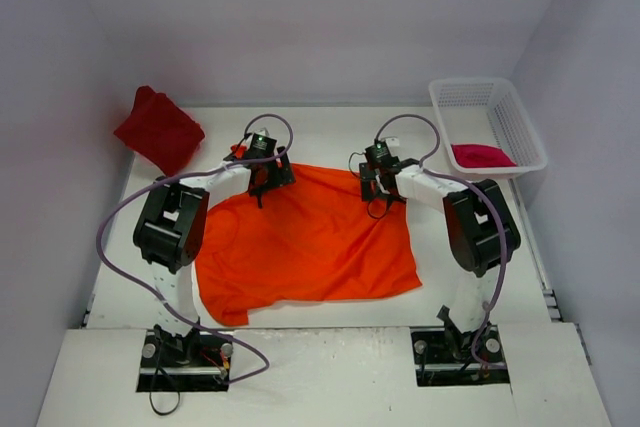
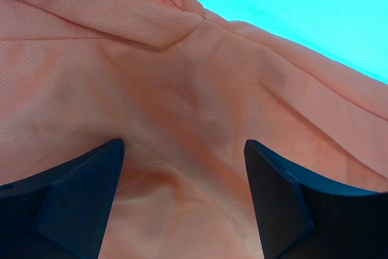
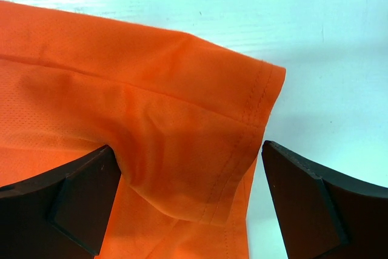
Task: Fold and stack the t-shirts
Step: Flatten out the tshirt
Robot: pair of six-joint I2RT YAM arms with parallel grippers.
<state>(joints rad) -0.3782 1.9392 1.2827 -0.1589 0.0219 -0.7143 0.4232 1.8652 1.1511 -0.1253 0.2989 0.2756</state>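
The bright orange t-shirt point(image 1: 310, 242) lies spread across the middle of the table. My left gripper point(image 1: 262, 182) stands open over its far left edge. In the left wrist view its dark fingers point(image 2: 85, 192) straddle a wrinkle of the orange cloth point(image 2: 182, 77). My right gripper point(image 1: 378, 187) stands open over the far right corner, where a stitched sleeve hem point(image 3: 254, 107) lies between its fingers point(image 3: 303, 198). Neither gripper holds anything. A dark red t-shirt point(image 1: 160, 130) lies bunched at the back left. The crimson-pink t-shirt point(image 1: 482, 155) sits in the basket.
A white mesh basket point(image 1: 488, 87) stands at the back right, close to the right arm's elbow point(image 1: 480, 222). White walls enclose the table point(image 1: 330, 132) at the back and sides. Purple cables loop from both arms.
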